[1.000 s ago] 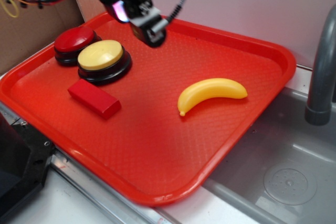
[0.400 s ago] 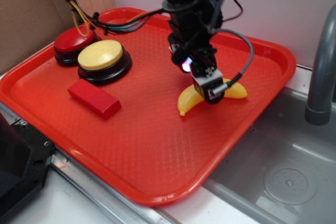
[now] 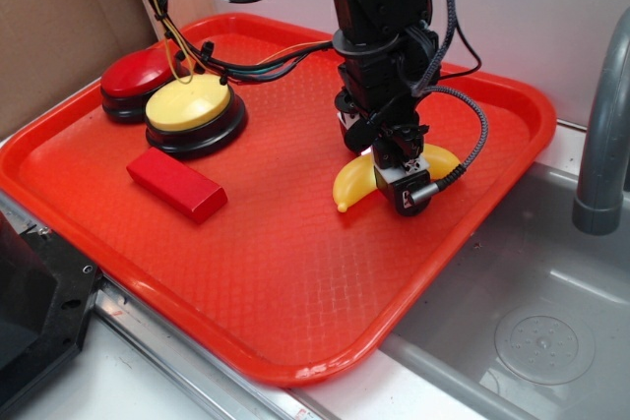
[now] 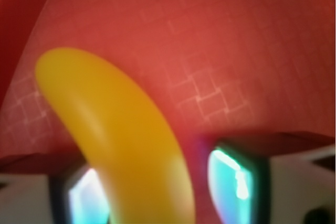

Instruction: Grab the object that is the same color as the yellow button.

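The object, a glossy yellow toy banana (image 3: 352, 185), lies on the right half of the red tray (image 3: 276, 253). My gripper (image 3: 396, 180) has come straight down over its middle and hides that part. In the wrist view the banana (image 4: 121, 140) runs between my fingertips (image 4: 236, 179). It lies close against the left one, and a strip of tray shows before the right one. The gripper (image 4: 157, 187) is open around it. The yellow button (image 3: 189, 105) sits at the tray's back left.
A red-domed button (image 3: 138, 74) stands behind the yellow one, and a red rectangular block (image 3: 177, 185) lies in front of it. Loose cables hang over the buttons. A grey faucet (image 3: 600, 145) and a sink (image 3: 536, 336) are to the right. Cardboard (image 3: 49, 27) stands at the left.
The arm swung from the tray's back left across to the banana and lowered until the fingers straddle it. The banana has not moved.
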Available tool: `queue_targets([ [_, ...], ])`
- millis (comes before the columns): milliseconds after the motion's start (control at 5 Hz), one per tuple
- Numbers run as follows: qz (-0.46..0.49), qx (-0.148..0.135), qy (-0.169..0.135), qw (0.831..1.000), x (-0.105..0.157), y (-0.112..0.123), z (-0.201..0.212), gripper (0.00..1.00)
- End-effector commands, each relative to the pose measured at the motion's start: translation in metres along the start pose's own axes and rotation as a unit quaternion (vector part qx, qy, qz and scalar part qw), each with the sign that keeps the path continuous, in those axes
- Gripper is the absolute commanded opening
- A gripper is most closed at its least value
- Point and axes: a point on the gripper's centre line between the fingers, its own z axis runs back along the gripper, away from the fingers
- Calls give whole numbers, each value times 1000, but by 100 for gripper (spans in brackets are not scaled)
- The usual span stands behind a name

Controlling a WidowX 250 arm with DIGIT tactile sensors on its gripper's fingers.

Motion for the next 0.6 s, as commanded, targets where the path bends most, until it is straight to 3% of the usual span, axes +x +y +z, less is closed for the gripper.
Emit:
queue_targets([
  [0,89,39,-3,995,-4,31,64,0],
  [200,165,27,14,986,-16,61,108,0],
  [400,231,31,-16,972,-36,88,141,0],
])
